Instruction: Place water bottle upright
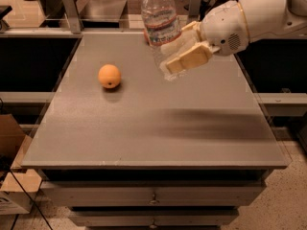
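Note:
The water bottle (160, 23) is clear ribbed plastic with a red-and-white label band. It hangs in the air above the far middle of the table, nearly upright, tilted slightly; its top is cut off by the frame's upper edge. My gripper (178, 51) comes in from the right on a white arm and is shut on the bottle's lower half, with one tan finger (188, 60) across its front. The bottle's base is well above the grey tabletop (158, 123).
An orange (109, 75) lies on the left part of the table. A small red thing (146, 36) shows behind the bottle at the table's far edge. Metal rails run behind the table. A cardboard box (9, 176) sits on the floor at the left.

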